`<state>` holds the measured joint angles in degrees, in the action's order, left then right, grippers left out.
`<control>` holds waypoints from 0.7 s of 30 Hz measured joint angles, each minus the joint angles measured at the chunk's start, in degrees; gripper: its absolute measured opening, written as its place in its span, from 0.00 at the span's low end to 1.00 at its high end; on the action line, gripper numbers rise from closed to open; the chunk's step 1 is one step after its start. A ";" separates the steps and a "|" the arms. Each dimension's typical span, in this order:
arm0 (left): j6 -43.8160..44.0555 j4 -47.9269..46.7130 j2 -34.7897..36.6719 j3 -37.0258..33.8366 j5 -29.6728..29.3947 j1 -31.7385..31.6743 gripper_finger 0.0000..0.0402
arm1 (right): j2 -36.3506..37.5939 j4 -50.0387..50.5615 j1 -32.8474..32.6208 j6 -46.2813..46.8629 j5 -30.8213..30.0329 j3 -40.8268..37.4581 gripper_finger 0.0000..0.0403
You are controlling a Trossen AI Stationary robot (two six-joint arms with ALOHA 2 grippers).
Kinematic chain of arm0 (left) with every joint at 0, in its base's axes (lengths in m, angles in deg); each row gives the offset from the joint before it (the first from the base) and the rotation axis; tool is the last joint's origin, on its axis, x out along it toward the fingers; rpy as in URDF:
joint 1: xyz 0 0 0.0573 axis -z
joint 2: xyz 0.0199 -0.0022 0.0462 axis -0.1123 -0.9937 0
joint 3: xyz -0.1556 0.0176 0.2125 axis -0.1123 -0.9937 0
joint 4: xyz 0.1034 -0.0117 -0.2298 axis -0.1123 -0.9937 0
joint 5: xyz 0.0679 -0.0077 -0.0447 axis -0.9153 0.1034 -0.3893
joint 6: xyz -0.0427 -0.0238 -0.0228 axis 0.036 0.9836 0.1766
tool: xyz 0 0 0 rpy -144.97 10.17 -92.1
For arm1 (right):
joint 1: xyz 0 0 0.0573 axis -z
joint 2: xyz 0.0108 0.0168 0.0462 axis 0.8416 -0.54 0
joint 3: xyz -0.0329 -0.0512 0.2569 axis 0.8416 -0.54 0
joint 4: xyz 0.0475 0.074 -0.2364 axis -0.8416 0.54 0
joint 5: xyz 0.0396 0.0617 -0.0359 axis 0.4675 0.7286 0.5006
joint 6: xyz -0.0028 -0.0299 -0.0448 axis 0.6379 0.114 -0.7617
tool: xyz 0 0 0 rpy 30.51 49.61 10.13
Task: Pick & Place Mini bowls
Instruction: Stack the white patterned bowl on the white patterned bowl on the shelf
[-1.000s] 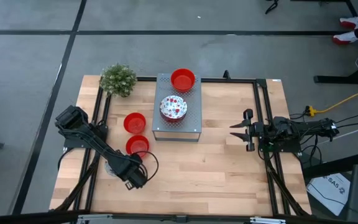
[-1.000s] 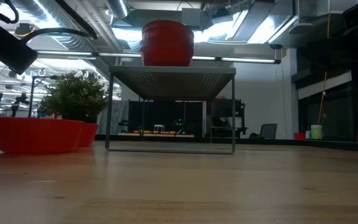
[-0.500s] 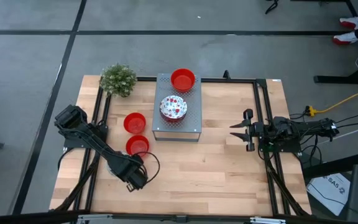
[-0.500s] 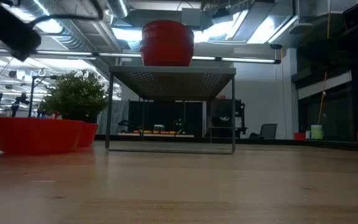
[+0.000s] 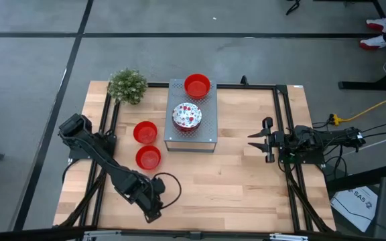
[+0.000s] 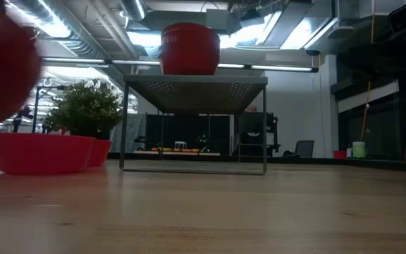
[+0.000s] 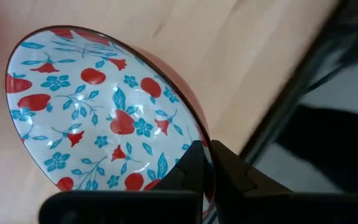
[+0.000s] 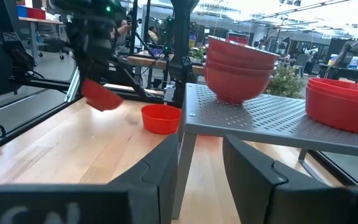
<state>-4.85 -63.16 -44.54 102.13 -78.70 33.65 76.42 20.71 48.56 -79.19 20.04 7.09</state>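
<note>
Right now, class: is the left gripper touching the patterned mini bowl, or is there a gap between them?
Touching. The left wrist view shows the left gripper with its fingers closed on the rim of the patterned mini bowl, one finger inside the rim and one outside.

Two bowl stacks (image 5: 187,115) sit on the metal box (image 5: 206,130); two bowls (image 5: 147,157) lie left of it.

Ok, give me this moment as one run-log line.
left claw: shut on patterned mini bowl, lifted at table's front-left | right claw: open, waiting right of metal box | red mini bowls: on table
</note>
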 joint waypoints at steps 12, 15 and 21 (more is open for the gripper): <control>-14.50 6.01 0.00 5.63 -12.51 -2.93 0.01 | 0.01 0.02 0.00 0.00 0.00 0.00 0.32; -19.23 6.04 0.00 6.87 -14.46 -4.45 0.01 | 0.01 0.00 0.00 0.00 0.00 0.00 0.32; -30.10 6.09 0.00 9.63 -15.65 -8.14 0.01 | 0.01 0.02 0.00 0.00 0.00 0.00 0.32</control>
<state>-34.95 -57.07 -44.54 111.75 -94.34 25.51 76.44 20.73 48.56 -79.19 20.04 7.09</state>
